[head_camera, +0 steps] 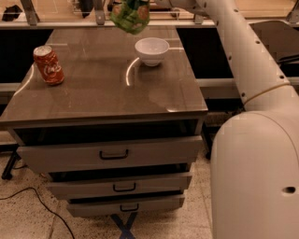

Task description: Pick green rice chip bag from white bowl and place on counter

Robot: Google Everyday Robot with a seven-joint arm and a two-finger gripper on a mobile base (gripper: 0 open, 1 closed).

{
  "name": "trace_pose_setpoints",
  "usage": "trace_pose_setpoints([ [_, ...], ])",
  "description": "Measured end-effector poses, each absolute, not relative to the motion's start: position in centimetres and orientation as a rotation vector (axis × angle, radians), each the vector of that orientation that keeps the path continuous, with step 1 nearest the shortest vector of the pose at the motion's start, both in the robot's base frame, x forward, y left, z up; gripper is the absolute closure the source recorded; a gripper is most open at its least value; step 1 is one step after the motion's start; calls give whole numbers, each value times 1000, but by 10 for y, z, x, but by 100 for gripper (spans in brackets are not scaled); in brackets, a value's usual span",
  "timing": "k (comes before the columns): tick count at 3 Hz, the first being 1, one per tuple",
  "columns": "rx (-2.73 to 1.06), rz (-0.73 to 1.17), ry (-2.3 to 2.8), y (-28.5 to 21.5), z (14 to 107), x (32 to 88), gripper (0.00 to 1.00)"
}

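The green rice chip bag point(131, 16) hangs in the air at the top edge of the camera view, above the back of the counter point(103, 93) and to the left of the white bowl point(152, 50). My gripper point(140, 3) sits at the very top edge, shut on the top of the bag, and is mostly cut off by the frame. My white arm point(233, 51) reaches in from the right. The bowl stands upright on the counter's back right part with nothing in it.
A red soda can point(48, 65) stands on the counter's left side. Below the top are three grey drawers with black handles point(114, 154). My white base point(257, 177) fills the lower right. A black cable point(28, 193) lies on the floor at left.
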State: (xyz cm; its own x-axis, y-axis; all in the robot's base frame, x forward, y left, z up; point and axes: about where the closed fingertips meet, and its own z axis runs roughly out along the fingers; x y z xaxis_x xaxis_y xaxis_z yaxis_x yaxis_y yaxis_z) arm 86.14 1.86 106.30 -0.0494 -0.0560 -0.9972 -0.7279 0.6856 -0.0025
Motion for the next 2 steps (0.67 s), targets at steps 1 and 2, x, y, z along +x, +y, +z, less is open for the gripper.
trace_pose_setpoints([
  [1, -725, 758, 1503, 64, 1068, 842, 100],
  [2, -787, 846, 1481, 99, 1064, 824, 100],
])
